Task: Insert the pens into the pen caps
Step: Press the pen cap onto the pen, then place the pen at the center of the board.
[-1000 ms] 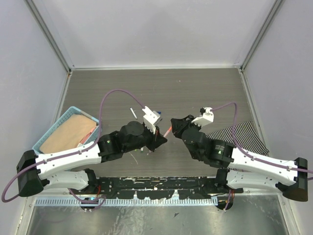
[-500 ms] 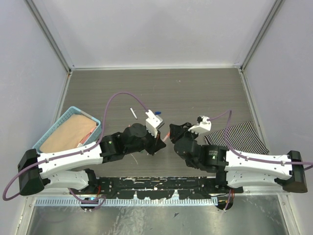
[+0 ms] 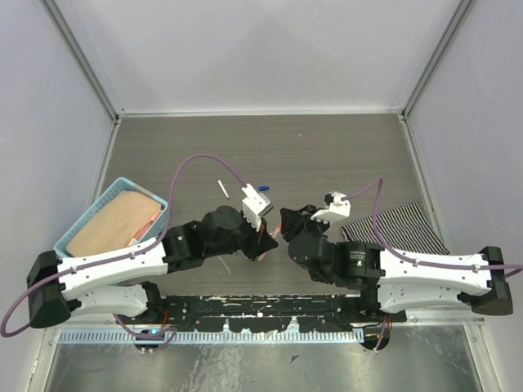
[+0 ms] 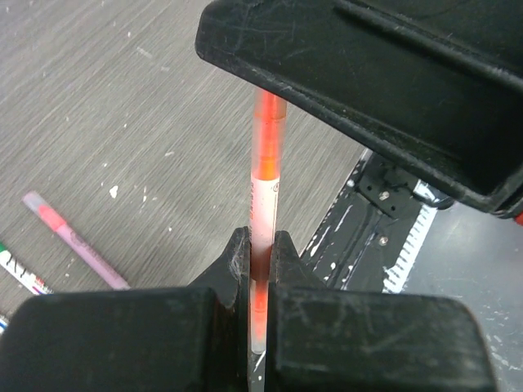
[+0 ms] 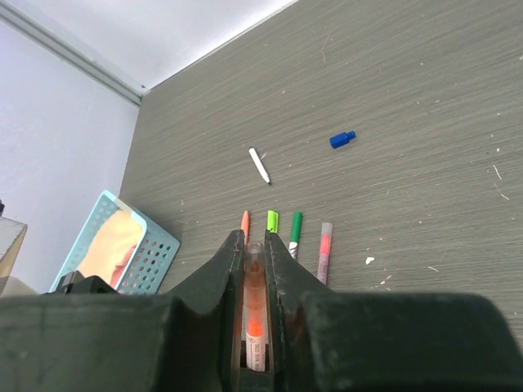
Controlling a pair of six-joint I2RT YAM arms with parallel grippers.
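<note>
Left gripper [image 4: 260, 253] – jaws nearly shut, clamped on the barrel of the orange pen [image 4: 265, 175], which is held clear of the table [image 4: 98, 122]. Straight ahead of it, the pen's far end is taken up by the right gripper [image 5: 254, 249], whose jaws are likewise pinched almost closed on that end. A translucent orange sleeve is seen between its fingers and is judged to be the cap, though this cannot be confirmed.

Change noted: a second ago the two grippers were held apart with a clear gap between them. They have since been brought together and now stand nose to nose, with the pen bridging both. Neither grip has been loosened in that time. The closing of the gap is read as the pushing-together stroke – the pen being seated in its cap – but full seating cannot be verified.

Just beyond the right gripper's tips, a lime cap [image 5: 272, 219], a green pen [image 5: 295, 229] and a pink pen [image 5: 325, 245] lie side by side on the table, judged still to be dealt with. Farther out, a blue cap [image 5: 342, 140] and a small white stick [image 5: 259, 165] lie apart from each other. A blue basket [image 5: 155, 253] is seen off to that gripper's left.
</note>
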